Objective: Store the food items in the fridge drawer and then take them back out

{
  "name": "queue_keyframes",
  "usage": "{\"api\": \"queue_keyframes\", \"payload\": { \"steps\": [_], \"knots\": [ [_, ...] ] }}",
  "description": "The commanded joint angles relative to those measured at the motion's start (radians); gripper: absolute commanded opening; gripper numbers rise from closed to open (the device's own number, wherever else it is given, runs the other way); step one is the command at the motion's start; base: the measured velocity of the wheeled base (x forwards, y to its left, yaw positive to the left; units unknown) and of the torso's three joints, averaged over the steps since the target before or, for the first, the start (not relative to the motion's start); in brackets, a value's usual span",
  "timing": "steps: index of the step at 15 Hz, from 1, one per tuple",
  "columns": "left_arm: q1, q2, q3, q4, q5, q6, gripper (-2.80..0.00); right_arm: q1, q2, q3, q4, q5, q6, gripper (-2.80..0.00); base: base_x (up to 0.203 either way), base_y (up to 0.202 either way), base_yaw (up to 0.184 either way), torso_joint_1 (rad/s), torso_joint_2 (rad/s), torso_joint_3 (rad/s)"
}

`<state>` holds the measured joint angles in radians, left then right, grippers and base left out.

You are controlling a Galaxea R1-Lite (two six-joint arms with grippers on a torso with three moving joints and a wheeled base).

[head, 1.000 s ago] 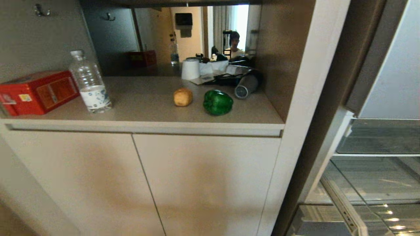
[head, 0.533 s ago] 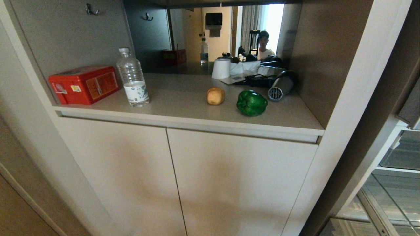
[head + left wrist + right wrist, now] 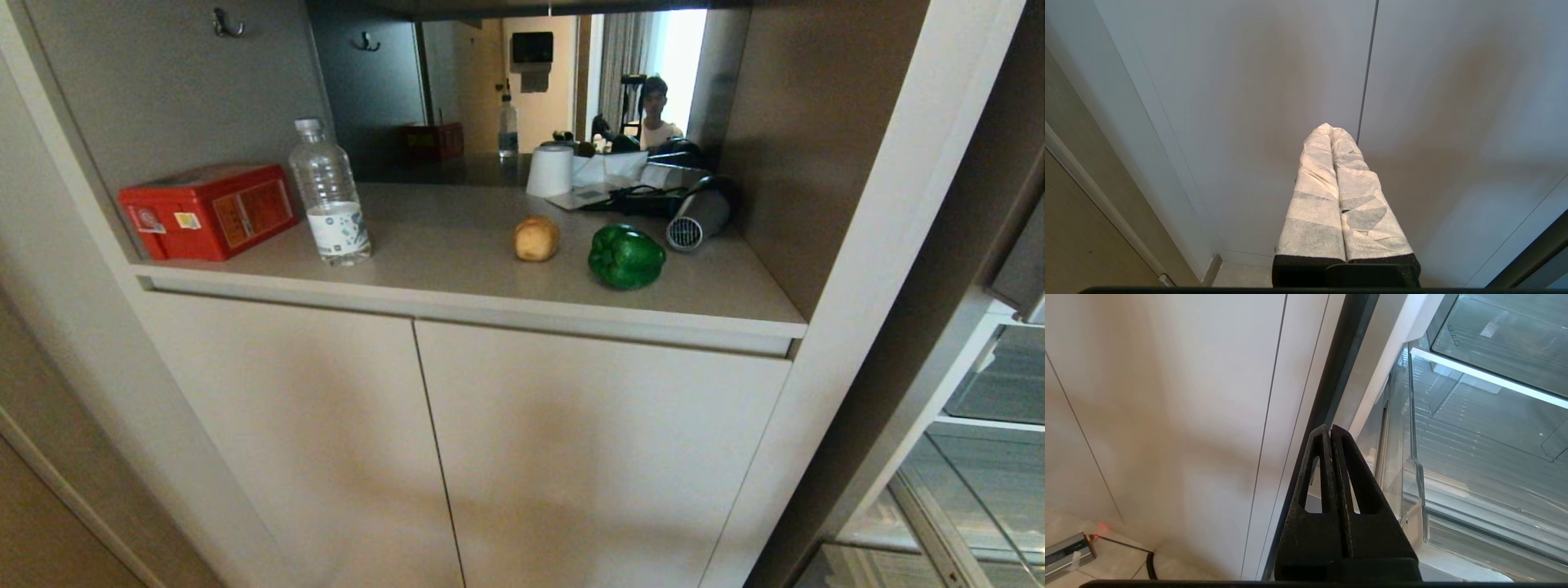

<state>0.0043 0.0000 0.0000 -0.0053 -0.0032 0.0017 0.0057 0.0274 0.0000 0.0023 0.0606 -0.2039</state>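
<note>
pepper (image 3: pixel 626 257) beside potato (image 3: pixel 536 238) (apart), on shelf (image 3: pixel 457 269)

Tan potato (image 3: pixel 536 238) just beside glossy green pepper (image 3: pixel 626 257), apart; clear fridge drawer (image 3: pixel 1474 457) open.

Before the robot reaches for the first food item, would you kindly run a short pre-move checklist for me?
1. Green bell pepper free on the counter, nothing over it: ok.
2. Potato beside the pepper, apart from it: ok.
3. Hair dryer crowds the pepper's far right side, so a careful approach is needed: not ok.
4. Right tool shut and empty, low by the cabinet edge; must open before a grasp: not ok.
5. Left tool shut and empty, in front of the cabinet doors, out of the way: ok.
6. Fridge drawer pulled out enough to receive items: ok.
</note>
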Motion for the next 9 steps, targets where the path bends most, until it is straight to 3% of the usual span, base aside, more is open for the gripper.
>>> {"api": "queue_keyframes", "payload": {
  "steps": [1, 6, 7, 9],
  "knots": [
    [0.0, 0.0, 0.003, -0.001, 0.0, 0.0, -2.8, 0.0, 0.02, 0.0, -0.003, 0.001, -0.002, -2.8, 0.0, 0.0, 0.0, 0.0, 0.0, 0.0],
    [0.0, 0.0, 0.003, -0.001, 0.0, 0.0, -2.8, 0.014, 0.259, -0.161, -0.152, 0.03, 0.019, -2.8, 0.0, 0.0, 0.0, 0.0, 0.0, 0.0],
    [0.0, 0.0, 0.003, -0.001, 0.0, 0.0, -2.8, 0.025, 0.346, -0.207, -0.18, 0.064, 0.026, -2.8, 0.0, 0.0, 0.0, 0.0, 0.0, 0.0],
    [0.0, 0.0, 0.003, -0.001, 0.0, 0.0, -2.8, 0.053, 0.516, -0.313, -0.221, 0.206, 0.036, -2.8, 0.0, 0.0, 0.0, 0.0, 0.0, 0.0]
  ]
}}
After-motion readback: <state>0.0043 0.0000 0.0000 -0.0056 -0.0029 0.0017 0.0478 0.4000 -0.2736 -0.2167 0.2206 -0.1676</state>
